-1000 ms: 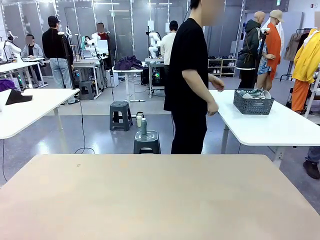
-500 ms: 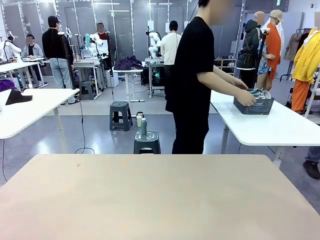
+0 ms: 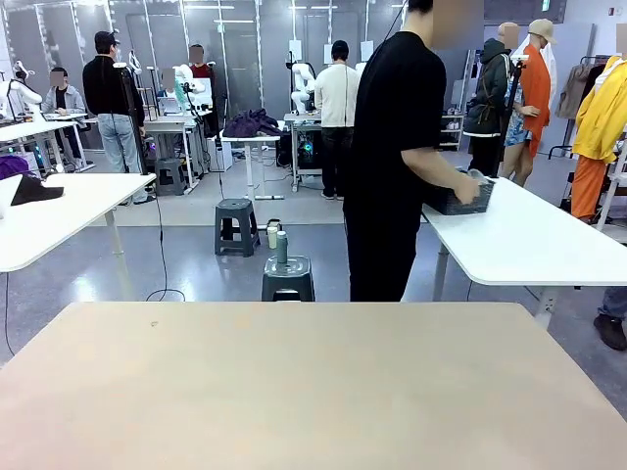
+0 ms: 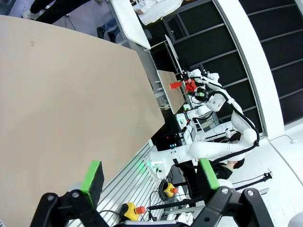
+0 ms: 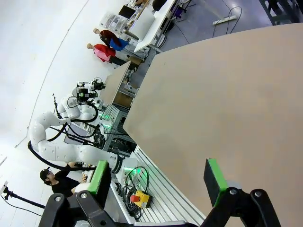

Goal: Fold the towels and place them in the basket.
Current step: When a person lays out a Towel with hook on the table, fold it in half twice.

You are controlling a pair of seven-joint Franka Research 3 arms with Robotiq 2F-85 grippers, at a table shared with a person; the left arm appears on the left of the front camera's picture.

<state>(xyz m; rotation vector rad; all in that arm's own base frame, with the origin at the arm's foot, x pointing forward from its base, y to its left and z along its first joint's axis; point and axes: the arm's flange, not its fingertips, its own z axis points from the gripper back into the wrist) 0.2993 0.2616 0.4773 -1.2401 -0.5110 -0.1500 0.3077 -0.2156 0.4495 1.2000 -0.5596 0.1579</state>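
Left hand (image 4: pixel 150 174) and right hand (image 5: pixel 157 177) both stood wide and empty by the near edge of the worktop (image 3: pixel 294 382). Well beyond the worktop's far right corner, a person (image 3: pixel 392 147) gripped the basket (image 3: pixel 460 199). No towels could be made out in it. Waiting, jaws wide and clear of the worktop's middle, seemed the sound course until the towels arrived.

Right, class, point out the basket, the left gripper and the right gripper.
basket (image 3: pixel 456 205), front view, its dark side wall.
left gripper (image 4: pixel 150 175), left wrist view, midway between fingertips.
right gripper (image 5: pixel 157 178), right wrist view, midway between fingertips.
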